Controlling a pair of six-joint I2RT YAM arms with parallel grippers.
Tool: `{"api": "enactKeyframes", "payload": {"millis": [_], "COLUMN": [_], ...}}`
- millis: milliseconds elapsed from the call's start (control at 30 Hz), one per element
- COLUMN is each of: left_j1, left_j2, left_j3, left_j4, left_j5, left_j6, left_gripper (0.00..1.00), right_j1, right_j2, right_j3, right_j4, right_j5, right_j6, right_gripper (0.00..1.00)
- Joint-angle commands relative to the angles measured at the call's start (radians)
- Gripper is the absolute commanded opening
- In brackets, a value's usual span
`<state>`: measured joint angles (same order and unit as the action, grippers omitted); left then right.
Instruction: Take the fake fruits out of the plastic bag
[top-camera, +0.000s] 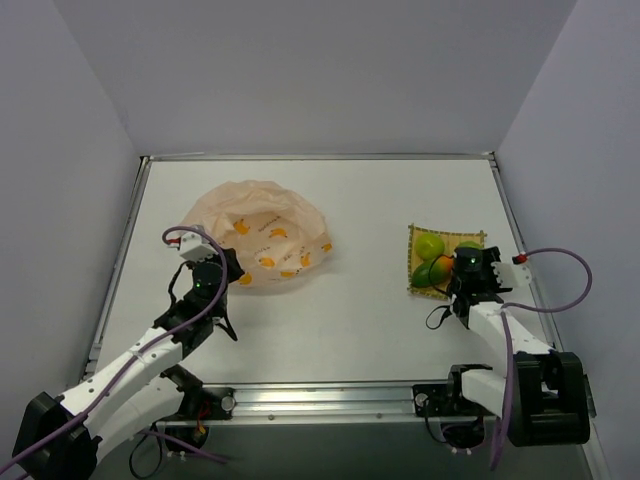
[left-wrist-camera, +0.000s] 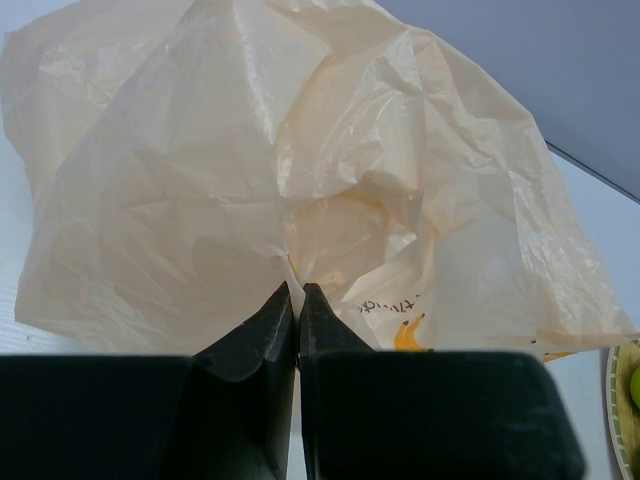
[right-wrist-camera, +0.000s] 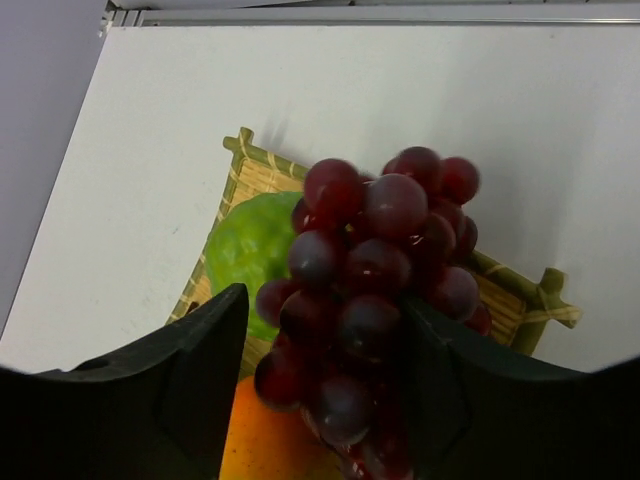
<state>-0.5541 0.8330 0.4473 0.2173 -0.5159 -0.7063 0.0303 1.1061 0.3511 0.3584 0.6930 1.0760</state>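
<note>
- R gripper (top-camera: 465, 270) is hovering over the woven mat (top-camera: 414, 236), jaws standing apart either side of the grape bunch (right-wrist-camera: 375, 260). Can't tell if they're pinching it or loose.
- The bunch is hanging just above a lime-green fruit (right-wrist-camera: 245, 250) and the mango (top-camera: 440, 268), both lying on the mat.
- Doing it well, imo: R should be opening fully and letting the bunch settle w/o knocking the others off the mat. Then it should be lifting straight up so no grape is snagging on a finger.
- L gripper (left-wrist-camera: 295, 290) is sitting w/ fingers pressed together at the near edge of the plastic bag (left-wrist-camera: 300, 170), apparently nipping a fold of film. It should be keeping the bag steady.
- The bag is lying puffed & crumpled left of centre, well apart from the mat. Can't tell if any fruit is inside.
- Surface: plain white table (top-camera: 350, 320), w/ a metal rail (top-camera: 330, 398) running along the near edge.
- Room: pale grey walls (top-camera: 320, 70) closing in on three sides.
</note>
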Motion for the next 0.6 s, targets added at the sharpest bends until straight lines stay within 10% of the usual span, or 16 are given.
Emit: {"api": "enactKeyframes", "payload": {"millis": [0, 333, 567], "left_j1": [0.010, 0.016, 0.062], "left_j2": [0.000, 0.043, 0.121], "left_j3": [0.039, 0.064, 0.094], "left_j4": [0.014, 0.051, 0.091], "left_j5": [-0.001, -0.068, -0.092], "left_j6": [0.025, 0.042, 0.053], "left_gripper": [0.02, 0.02, 0.02], "right_j1": [-0.026, -0.024, -0.024], "right_j2": [0.011, -0.104, -0.279], "right_j3": [-0.003, 0.057, 0.091], "right_j4": [0.094, 0.006, -0.127], "right_j5": [-0.038, -0.162, -0.268], "right_j6": [-0.036, -0.154, -0.232], "right_gripper": [0.54, 0.97, 1.00]}}
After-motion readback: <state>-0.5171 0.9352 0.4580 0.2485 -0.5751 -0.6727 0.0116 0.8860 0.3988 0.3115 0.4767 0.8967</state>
